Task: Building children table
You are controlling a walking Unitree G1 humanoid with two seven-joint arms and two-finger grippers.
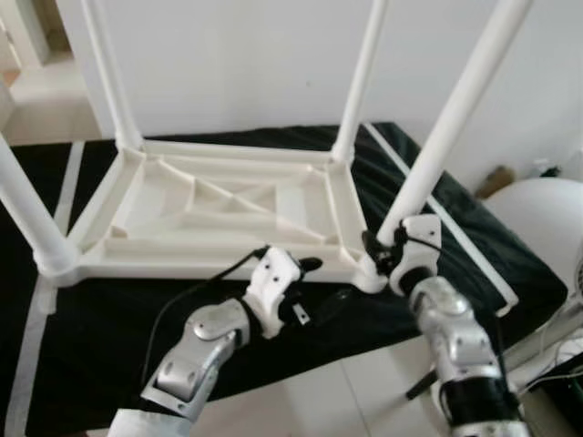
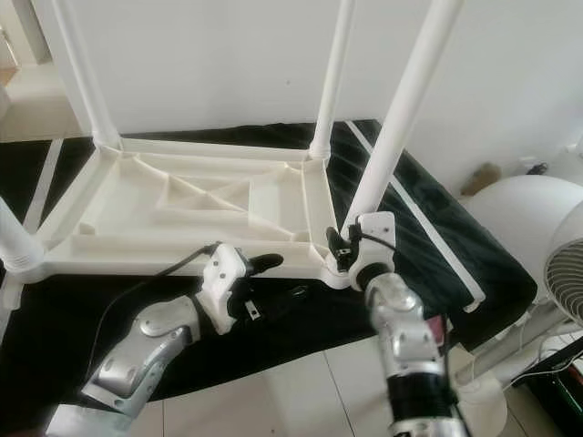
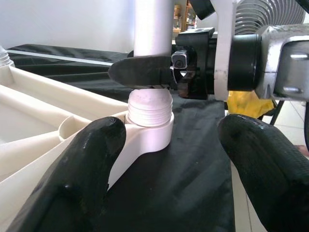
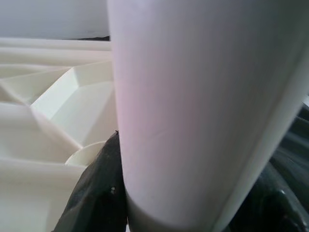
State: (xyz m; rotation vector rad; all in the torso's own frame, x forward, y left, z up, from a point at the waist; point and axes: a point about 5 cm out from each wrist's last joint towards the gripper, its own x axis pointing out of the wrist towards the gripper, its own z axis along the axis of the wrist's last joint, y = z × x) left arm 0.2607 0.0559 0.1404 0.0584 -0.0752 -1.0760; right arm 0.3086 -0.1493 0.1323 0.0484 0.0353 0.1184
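Gripping the smooth white leg (image 1: 435,146) low by its threaded socket (image 3: 150,126), the right gripper (image 1: 383,252) clamps stiff, light plastic (probably slippery); the left gripper (image 1: 308,273) hovers open

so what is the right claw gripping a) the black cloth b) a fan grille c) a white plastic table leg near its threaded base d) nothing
c, the right claw has its black fingers closed around the white plastic table leg just above the threaded end sitting in the corner socket of the upside-down white plastic tabletop.

Bright daylight, soft focus, washed-out whites
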